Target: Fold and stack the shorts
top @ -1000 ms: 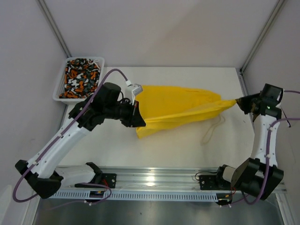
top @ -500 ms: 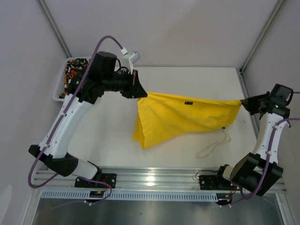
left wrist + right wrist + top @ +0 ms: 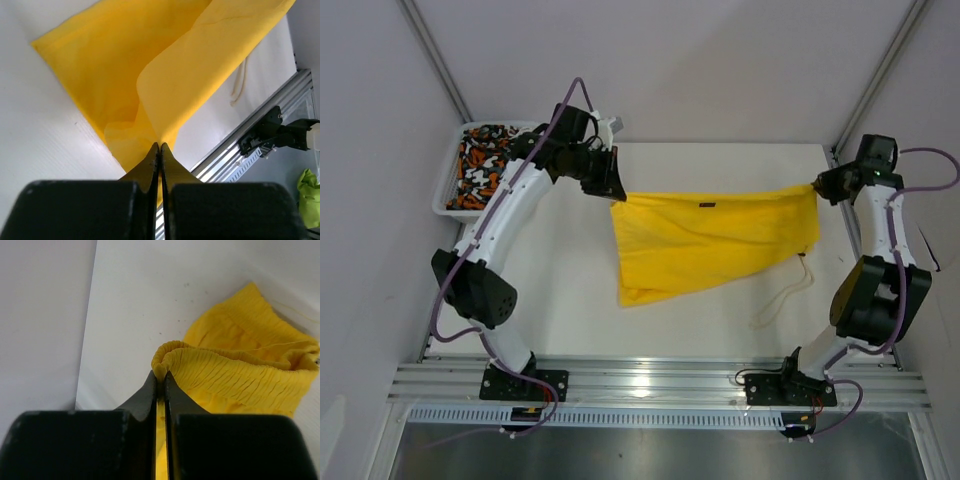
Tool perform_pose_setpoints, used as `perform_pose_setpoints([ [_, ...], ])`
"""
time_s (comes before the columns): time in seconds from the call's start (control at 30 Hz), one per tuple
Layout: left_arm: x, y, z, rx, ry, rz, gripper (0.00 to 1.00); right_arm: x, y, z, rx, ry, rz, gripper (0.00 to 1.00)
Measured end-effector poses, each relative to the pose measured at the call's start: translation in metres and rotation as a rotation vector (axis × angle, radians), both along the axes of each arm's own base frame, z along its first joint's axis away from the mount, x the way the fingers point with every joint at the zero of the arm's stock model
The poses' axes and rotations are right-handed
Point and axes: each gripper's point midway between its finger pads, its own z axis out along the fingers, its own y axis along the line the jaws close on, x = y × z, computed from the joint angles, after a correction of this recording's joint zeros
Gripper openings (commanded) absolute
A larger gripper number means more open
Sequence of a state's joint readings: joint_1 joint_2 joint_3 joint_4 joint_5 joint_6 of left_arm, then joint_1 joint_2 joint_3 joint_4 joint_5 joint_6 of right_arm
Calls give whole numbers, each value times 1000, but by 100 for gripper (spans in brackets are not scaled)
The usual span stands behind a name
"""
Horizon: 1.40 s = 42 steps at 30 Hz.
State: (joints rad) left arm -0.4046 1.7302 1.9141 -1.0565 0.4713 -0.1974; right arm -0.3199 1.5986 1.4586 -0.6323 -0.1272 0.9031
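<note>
Yellow shorts (image 3: 710,235) hung stretched right of the white basket (image 3: 450,211), my left gripper (image 3: 159,146) clamped on one end, my right gripper (image 3: 160,374) pinching the waistband (image 3: 235,372). I judged both ends should come down level, cloth taut, to lay it flat.

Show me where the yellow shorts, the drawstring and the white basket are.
yellow shorts (image 3: 710,240), top view, middle of the spread fabric.
drawstring (image 3: 782,297), top view, its loose loop.
white basket (image 3: 445,207), top view, near rim.
</note>
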Motion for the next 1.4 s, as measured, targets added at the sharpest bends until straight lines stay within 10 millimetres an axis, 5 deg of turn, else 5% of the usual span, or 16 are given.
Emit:
perform_pose_setpoints([
  [0.2, 43, 27, -44, 32, 79, 100, 0, 62, 16, -32, 15, 37, 20, 0],
  [0.3, 63, 35, -79, 53, 144, 134, 2, 94, 23, -50, 25, 56, 38, 10],
  [0.4, 79, 49, -112, 94, 207, 185, 38, 121, 32, -68, 19, 64, 54, 27],
  [0.43, 84, 54, -123, 108, 225, 201, 54, 125, 32, -74, 11, 71, 48, 53],
  [0.47, 87, 57, -130, 118, 238, 210, 62, 126, 31, -79, 7, 78, 36, 68],
  [0.53, 90, 66, -144, 143, 269, 239, 94, 124, 23, -83, -22, 94, 10, 80],
  [0.63, 93, 73, -144, 157, 268, 271, 95, 119, 7, -75, -86, 85, -27, 80],
  [0.8, 87, 70, -117, 153, 190, 273, 96, 89, -13, -40, -185, 57, -44, 79],
  [0.97, 56, 41, -86, 155, 91, 217, 95, 69, -23, -13, -297, 28, 31, 82],
  [1.07, 31, 13, -78, 139, 48, 170, 95, 59, -21, -34, -325, 71, 96, 83],
  [1.17, 2, -6, -82, 122, 47, 134, 95, 46, -11, -80, -311, 172, 181, 83],
  [1.4, -10, 11, -104, 146, 57, 188, 95, 42, 42, -144, -295, 296, 382, 79],
])
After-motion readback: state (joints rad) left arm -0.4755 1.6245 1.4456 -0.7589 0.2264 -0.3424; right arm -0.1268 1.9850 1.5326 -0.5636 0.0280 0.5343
